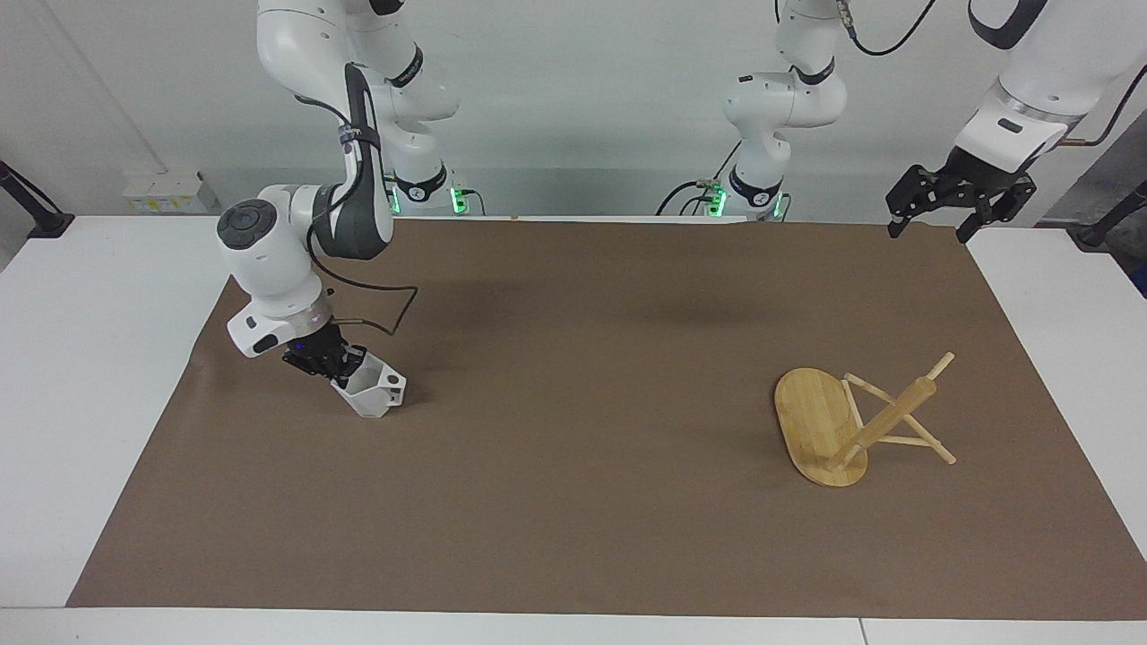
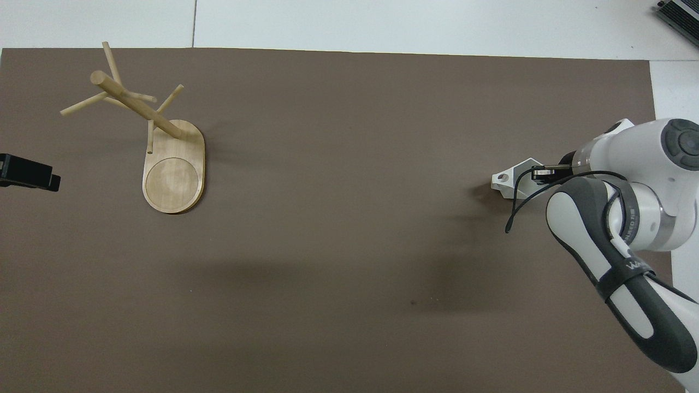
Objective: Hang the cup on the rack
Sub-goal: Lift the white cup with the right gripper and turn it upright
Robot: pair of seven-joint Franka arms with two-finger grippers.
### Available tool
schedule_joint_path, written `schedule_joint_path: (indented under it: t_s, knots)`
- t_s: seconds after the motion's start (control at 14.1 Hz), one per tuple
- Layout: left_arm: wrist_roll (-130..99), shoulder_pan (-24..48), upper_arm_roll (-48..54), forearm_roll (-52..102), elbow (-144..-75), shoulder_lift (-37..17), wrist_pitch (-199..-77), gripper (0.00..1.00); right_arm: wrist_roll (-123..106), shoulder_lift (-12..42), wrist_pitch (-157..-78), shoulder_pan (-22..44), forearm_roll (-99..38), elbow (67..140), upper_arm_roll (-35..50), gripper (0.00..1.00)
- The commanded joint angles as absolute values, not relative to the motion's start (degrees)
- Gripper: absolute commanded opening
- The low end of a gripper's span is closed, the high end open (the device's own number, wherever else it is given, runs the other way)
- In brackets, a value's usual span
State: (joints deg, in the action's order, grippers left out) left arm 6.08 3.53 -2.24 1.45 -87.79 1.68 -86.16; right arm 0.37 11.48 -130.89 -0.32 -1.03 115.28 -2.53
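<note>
The white faceted cup sits tilted, low on the brown mat at the right arm's end, its pierced handle pointing toward the table's middle. My right gripper is shut on the cup's rim wall, with one finger inside the mouth. The bamboo rack stands on its oval base at the left arm's end, its post and pegs free. My left gripper hangs open and high over the mat's edge, apart from the rack, and the left arm waits.
A brown mat covers most of the white table. A black cable loops from the right wrist beside the cup. A wide stretch of bare mat lies between cup and rack.
</note>
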Motion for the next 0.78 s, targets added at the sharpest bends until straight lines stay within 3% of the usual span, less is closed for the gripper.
schedule_joint_path:
  t_s: [0.0, 0.71]
  knots:
    - [5.4, 4.1, -2.2, 0.3, -88.1, 2.0, -86.6, 1.00, 1.3, 11.0, -128.9, -0.4, -1.5, 114.1, -2.5, 0.00]
    - [6.0, 2.0, -2.7, 0.3, -91.1, 3.6, -86.0, 1.00, 0.9, 4.9, -110.3, -1.2, -1.6, 100.6, -2.6, 0.00]
